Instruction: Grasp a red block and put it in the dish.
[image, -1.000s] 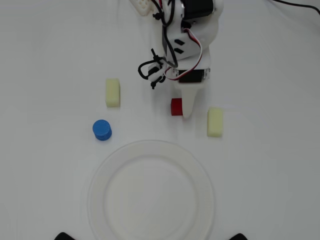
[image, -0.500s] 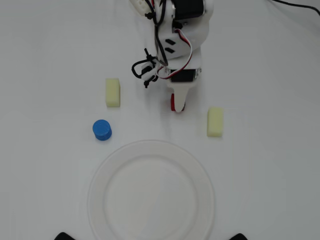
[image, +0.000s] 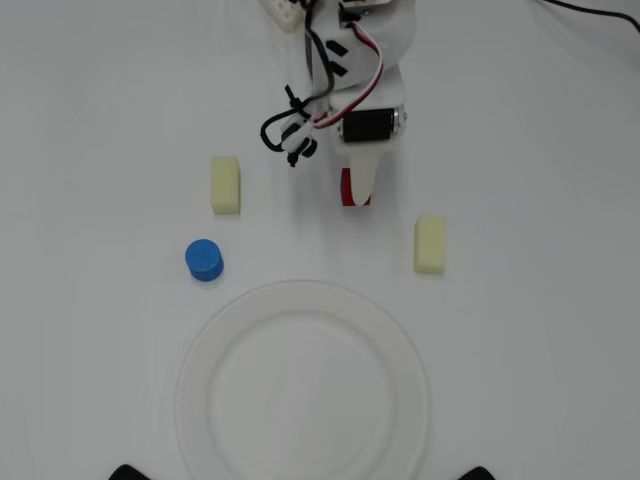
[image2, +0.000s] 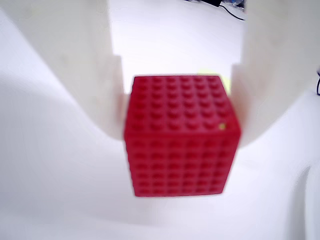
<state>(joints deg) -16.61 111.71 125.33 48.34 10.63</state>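
Observation:
The red block (image: 346, 188) is a small studded cube on the white table, mostly covered by my gripper (image: 358, 192) in the overhead view. In the wrist view the red block (image2: 180, 135) fills the middle, and my gripper (image2: 180, 127) has a white finger pressed against each of its sides. The fingers (image2: 100, 90) are shut on it. I cannot tell whether the block rests on the table or is slightly lifted. The dish (image: 192, 385), a large white paper plate with a ribbed rim, lies empty below the gripper near the front edge in the overhead view.
Two pale yellow blocks lie on the table, one on the left (image: 227, 185) and one on the right (image: 430, 244). A blue cylinder (image: 204, 260) stands just above the dish's left rim. Arm cables (image: 300, 120) hang beside the wrist.

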